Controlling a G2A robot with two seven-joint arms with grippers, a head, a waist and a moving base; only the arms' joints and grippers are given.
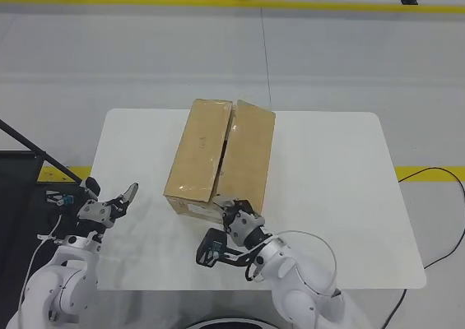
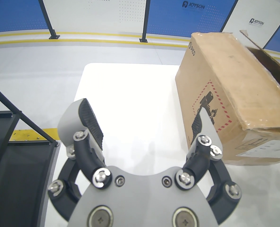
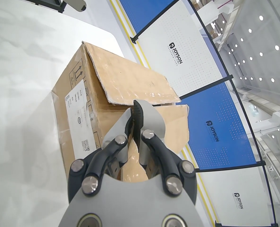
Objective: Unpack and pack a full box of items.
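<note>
A brown cardboard box (image 1: 216, 152) lies lengthwise on the white table (image 1: 339, 181), its two long top flaps nearly closed with a dark seam between them. In the left wrist view the box (image 2: 225, 83) stands just beside one finger. My left gripper (image 1: 129, 196) (image 2: 142, 107) hovers open over the table's near left part, with nothing between its fingers. My right gripper (image 1: 236, 215) (image 3: 134, 109) is at the box's near end, shut on the edge of a top flap (image 3: 173, 128). The labelled end face (image 3: 78, 109) is below it.
A black frame with a dark panel (image 1: 2, 206) stands off the table's left edge. A cable (image 1: 454, 206) runs over the floor at the right. The table's right half and far left strip are bare white surface.
</note>
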